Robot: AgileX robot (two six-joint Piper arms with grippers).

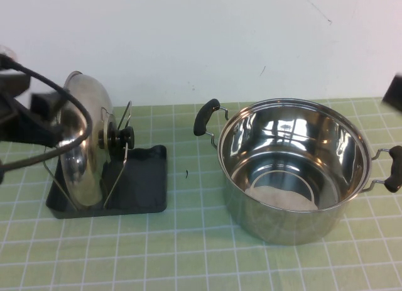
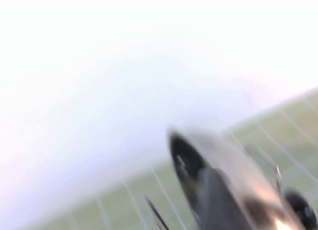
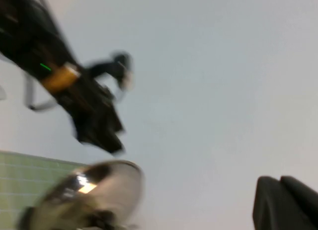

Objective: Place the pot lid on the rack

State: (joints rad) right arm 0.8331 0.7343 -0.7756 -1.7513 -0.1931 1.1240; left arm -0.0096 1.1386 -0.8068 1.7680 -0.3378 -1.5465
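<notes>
Gripper state first: my left gripper [image 1: 25, 109] sits at the far left edge of the high view, dark and smeared, in front of the pot lid, and I cannot tell how its fingers stand or whether it has hold of anything. My right gripper [image 3: 285, 202] shows only as a dark block in the lower right of its own wrist view and a sliver at the right edge of the high view; I cannot tell its state either.

Going by size, the steel pot [image 1: 294, 168] fills the right half of the green gridded counter [image 1: 188, 253], open and well apart from everything else. The pot lid [image 1: 81, 143] stands on edge at left centre, its black knob [image 1: 122, 137] facing right, resting between the wire loops of the rack [image 1: 141, 190], whose black tray lies under it. The placing looks done or nearly so to me.

My worry is the withdrawal. The left arm's cable [image 1: 69, 105] hangs clear above the lid, but if it caught, pulling away could drag the lid out of the loops or tip the light rack. If the lid leans rather than seats, it could roll off toward the pot.
</notes>
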